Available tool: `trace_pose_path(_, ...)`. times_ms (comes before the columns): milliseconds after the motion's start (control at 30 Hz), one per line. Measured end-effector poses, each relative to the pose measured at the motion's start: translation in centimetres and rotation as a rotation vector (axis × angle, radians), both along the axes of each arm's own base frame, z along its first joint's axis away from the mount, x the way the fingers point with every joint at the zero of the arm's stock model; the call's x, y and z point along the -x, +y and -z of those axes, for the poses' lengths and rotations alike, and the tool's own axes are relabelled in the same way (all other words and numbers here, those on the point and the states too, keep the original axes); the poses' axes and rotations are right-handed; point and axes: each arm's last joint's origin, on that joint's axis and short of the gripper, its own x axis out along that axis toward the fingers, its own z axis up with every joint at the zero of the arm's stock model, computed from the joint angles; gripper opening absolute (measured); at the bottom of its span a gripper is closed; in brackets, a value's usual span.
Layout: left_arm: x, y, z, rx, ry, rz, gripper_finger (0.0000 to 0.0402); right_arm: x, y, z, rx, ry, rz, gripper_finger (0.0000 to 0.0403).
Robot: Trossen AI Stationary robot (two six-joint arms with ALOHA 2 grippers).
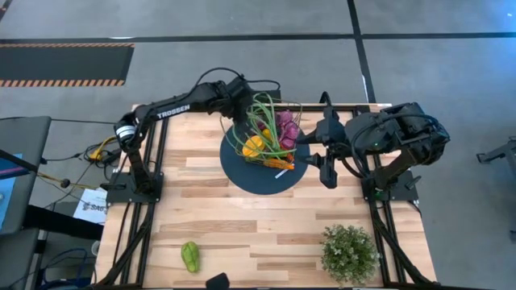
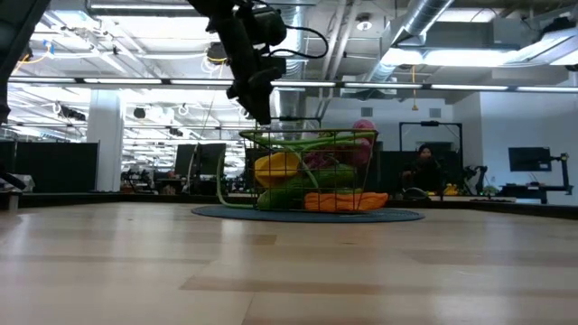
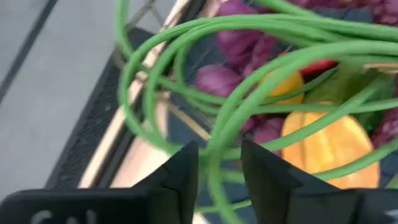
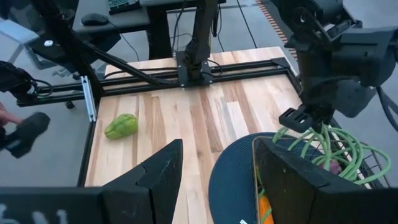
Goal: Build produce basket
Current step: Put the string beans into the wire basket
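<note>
At the far edge of the basket (image 1: 270,133), the left tool (image 3: 219,171) hangs just above the wire rim. Its two dark fingers (image 3: 180,174) stand a little apart, and a loop of the long green beans (image 3: 205,74) runs through the narrow gap between them; whether the fingers press on the strand or only flank it cannot be told. From there the beans curl out in wide loops over the rim and across the rest of the produce.

Inside the basket, directly past the left tool, lie purple onions (image 3: 233,46), a yellow lemon (image 3: 326,146) and a small patch of red. In the low view, orange carrots (image 2: 348,200) lie along the basket floor beside a green vegetable (image 2: 298,191), all piled to about rim height. The basket sits on a round dark blue plate (image 1: 242,173), which rests on the wooden bench (image 1: 266,225) toward its far side, between the two arms.

The right tool (image 4: 217,171) waits beside the plate on the robot's right, fingers spread wide and holding nothing.

Well apart from both tools, a green pepper (image 1: 190,256) lies alone on the bench near the front edge on the left. A bushy potted plant (image 1: 349,254) stands near the front right corner.
</note>
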Motion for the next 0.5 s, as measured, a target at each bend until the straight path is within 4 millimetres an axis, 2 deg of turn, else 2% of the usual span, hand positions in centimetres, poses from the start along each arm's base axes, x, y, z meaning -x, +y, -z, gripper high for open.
trace_pose_path(300, -0.1, -0.4, -2.6, -0.058, -0.003, -0.008, 0.0194, 0.0, 0.0, 0.0, 0.021, 0.003, -0.012, 0.0225)
trace_pose_path(500, 1.3, -0.7, -2.9, -0.098, 0.138, -0.054, 0.0224, 0.0, 0.0, 0.0, 0.022, 0.003, -0.013, 0.0225)
